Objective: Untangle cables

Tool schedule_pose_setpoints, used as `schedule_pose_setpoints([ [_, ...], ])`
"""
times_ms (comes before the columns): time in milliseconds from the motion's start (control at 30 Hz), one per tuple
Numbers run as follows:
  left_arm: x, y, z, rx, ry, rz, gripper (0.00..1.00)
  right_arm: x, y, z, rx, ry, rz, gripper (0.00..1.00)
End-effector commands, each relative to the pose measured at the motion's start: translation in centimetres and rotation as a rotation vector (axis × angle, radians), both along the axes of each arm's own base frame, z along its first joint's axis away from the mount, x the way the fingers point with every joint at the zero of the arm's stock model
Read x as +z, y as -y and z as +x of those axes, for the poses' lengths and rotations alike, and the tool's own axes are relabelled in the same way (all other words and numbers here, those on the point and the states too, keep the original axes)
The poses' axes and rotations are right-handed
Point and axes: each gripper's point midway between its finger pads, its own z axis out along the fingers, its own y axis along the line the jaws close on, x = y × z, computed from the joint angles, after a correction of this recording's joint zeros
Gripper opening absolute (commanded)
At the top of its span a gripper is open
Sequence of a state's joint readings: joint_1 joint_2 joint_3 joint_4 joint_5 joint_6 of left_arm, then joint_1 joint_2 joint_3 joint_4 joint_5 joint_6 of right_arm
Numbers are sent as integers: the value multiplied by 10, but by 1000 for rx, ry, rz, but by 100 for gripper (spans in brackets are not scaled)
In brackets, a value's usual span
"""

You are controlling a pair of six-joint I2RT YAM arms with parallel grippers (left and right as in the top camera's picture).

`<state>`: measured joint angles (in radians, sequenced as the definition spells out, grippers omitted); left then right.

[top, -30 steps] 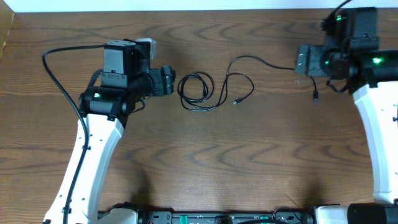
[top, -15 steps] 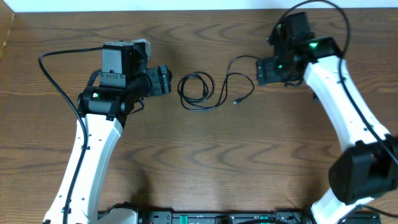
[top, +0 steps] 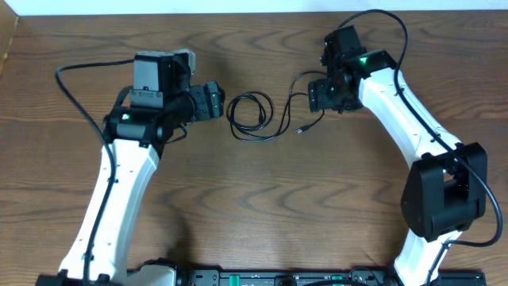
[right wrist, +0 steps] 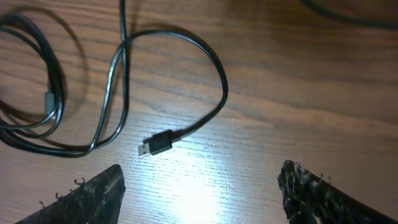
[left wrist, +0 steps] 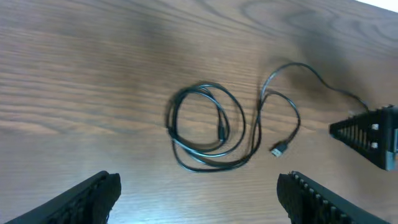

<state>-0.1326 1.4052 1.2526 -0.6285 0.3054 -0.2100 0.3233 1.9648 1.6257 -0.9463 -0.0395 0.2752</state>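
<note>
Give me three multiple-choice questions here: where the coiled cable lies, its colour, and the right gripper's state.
1. Where does the coil lie? A) between the two grippers B) beneath an arm's base C) inside a drawer
2. What colour is the cable? A) white B) red C) black
3. The right gripper is: A) shut on the plug B) open, holding nothing C) shut, empty
Answers: 1 A, it lies between the left gripper and the right one; 2 C, every visible strand is black; 3 B, its fingers stand apart and the plug lies free.
</note>
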Motion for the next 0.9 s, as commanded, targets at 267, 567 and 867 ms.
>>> schedule_pose_setpoints([
  [267, -59, 47, 30, -174, -109, -199, 86, -12, 40, -3, -163, -28, -154, 80],
  [567, -121, 80, 34, -245, -221, -213, 86, -12, 63, 2, -213, -24, -181, 80],
  [867, -135, 149, 38, -368, -125, -185, 86, -14, 82, -5, -245, -68, -197, 81],
])
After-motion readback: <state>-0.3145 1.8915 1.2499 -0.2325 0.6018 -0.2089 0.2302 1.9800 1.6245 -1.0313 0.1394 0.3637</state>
